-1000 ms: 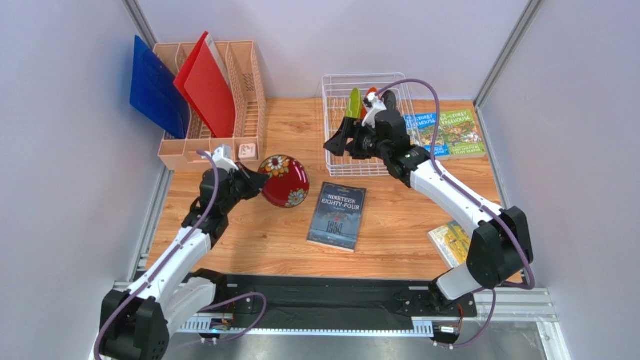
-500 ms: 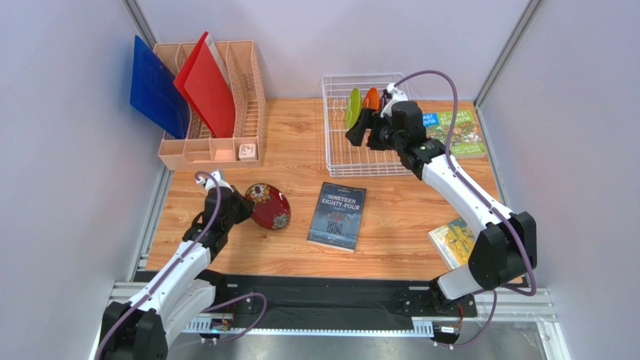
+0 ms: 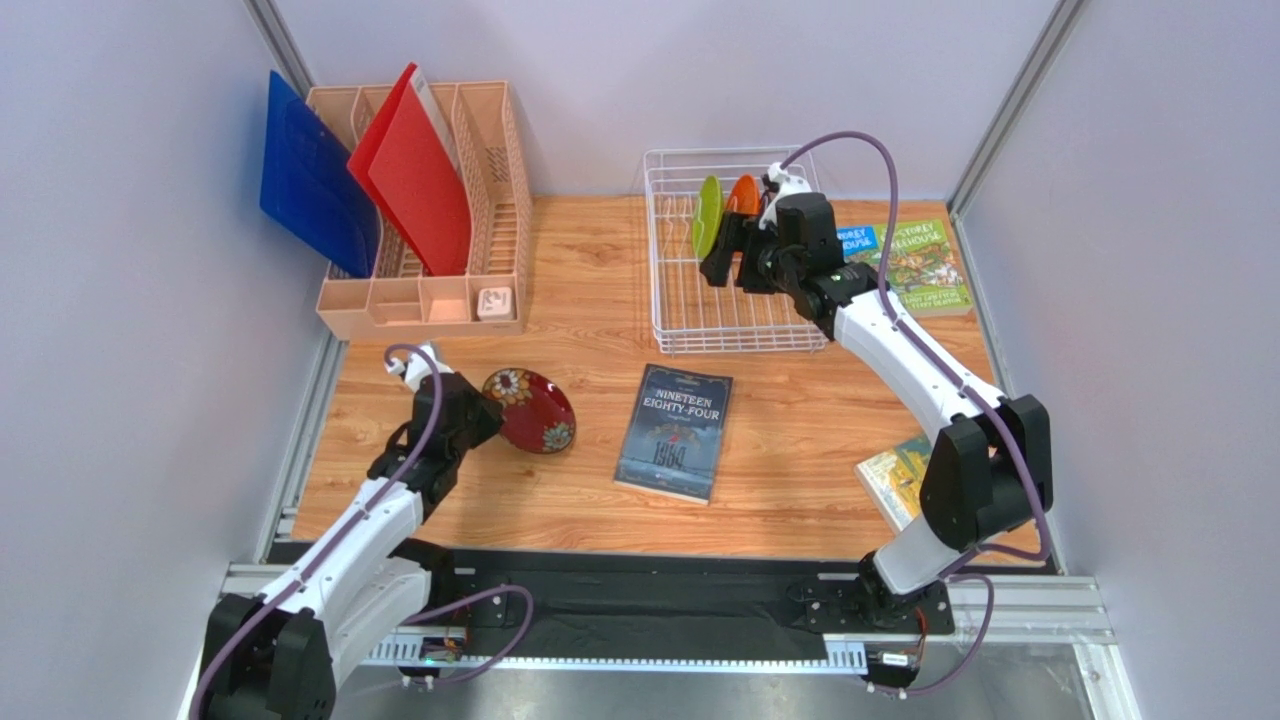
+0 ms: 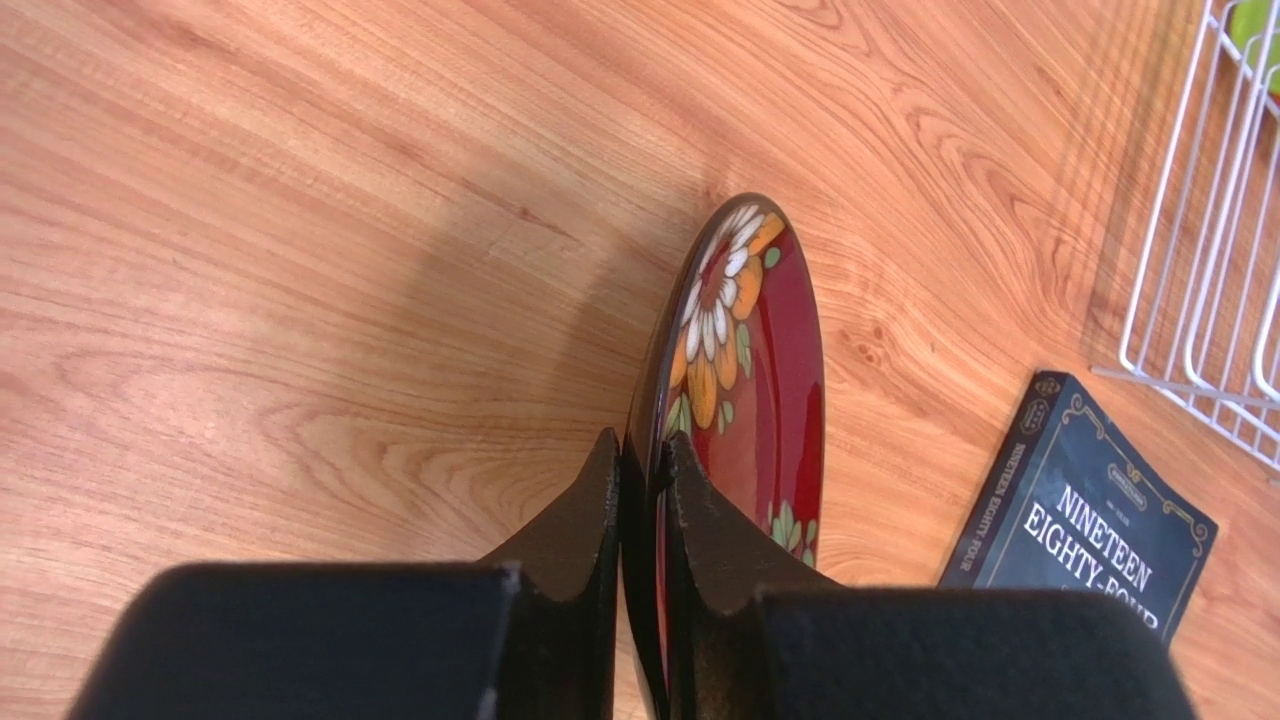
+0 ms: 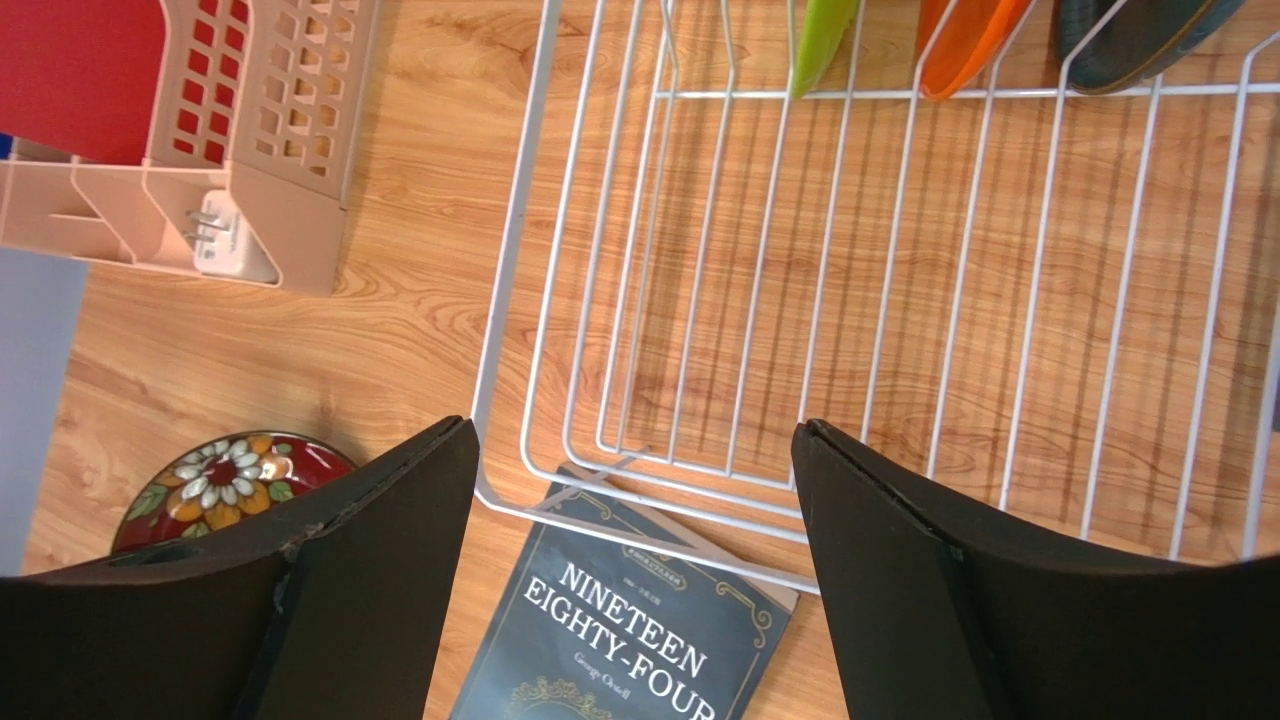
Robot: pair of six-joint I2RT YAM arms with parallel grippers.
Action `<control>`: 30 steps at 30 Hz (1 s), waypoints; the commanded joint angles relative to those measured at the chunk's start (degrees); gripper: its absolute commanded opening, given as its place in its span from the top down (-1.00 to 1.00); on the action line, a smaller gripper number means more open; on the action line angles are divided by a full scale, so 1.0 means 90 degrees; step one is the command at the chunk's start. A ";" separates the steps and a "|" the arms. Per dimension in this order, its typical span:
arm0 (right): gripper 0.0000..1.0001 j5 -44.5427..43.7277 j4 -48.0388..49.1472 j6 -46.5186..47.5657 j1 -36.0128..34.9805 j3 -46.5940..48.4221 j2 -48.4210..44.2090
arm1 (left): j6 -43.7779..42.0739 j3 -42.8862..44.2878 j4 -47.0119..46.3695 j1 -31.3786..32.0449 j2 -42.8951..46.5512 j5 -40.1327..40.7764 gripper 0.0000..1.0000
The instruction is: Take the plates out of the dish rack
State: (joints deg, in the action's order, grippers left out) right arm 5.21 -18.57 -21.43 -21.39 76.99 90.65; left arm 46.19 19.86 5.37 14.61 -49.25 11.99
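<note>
My left gripper (image 3: pixel 478 408) is shut on the rim of the dark red floral plate (image 3: pixel 531 411), which is tilted on edge low over the table, left of the book; the wrist view shows the fingers (image 4: pixel 583 518) pinching the plate (image 4: pixel 759 353). My right gripper (image 3: pixel 723 249) is open and empty above the white wire dish rack (image 3: pixel 673 308), just in front of the lime green plate (image 3: pixel 705 215) and the orange plate (image 3: pixel 741 194). In the right wrist view the green (image 5: pixel 819 38), orange (image 5: pixel 969 38) and dark teal-grey (image 5: pixel 1135 33) plates stand upright at the rack's (image 5: pixel 529 270) far end.
A dark book (image 3: pixel 673 431) lies right of the red plate, in front of the rack. A salmon-pink organiser (image 3: pixel 489 165) with a red board (image 3: pixel 413 173) and a blue board (image 3: pixel 313 173) stands back left. Colourful books (image 3: pixel 909 263) lie right of the rack and at the front right (image 3: pixel 899 477).
My left arm has brought the red plate down and nearer, from held high to low over the table. My right gripper has moved from the rack's front left towards the plates at its back.
</note>
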 commanded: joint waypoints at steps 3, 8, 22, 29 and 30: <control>-0.67 -0.0257 -0.0075 0.0233 0.0091 0.0303 0.0113 | -0.0025 0.0147 0.0273 -0.0022 -0.0055 0.0552 0.60; -0.68 -0.0208 -0.0105 0.0243 0.0081 0.0303 0.0133 | -0.0025 0.0138 0.0419 -0.0012 -0.0006 0.0738 0.37; -0.69 -0.0247 -0.0163 0.0320 0.0081 0.0312 0.0201 | -0.0074 0.0294 0.0498 -0.0022 -0.0474 0.0894 0.17; -0.73 -0.0442 -0.0251 0.0477 0.0091 0.0362 0.0250 | -0.0084 0.0420 0.0488 -0.0022 -0.0845 0.0943 0.03; -0.73 -0.0462 -0.0271 0.0525 0.0082 0.0361 0.0260 | -0.0094 0.0440 0.0497 -0.0012 -0.0884 0.0953 -0.02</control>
State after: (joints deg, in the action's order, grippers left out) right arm 2.96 -20.75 -18.72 -20.80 77.71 92.47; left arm 45.98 20.88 10.90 14.59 -55.83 19.64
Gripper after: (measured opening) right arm 0.860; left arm 0.475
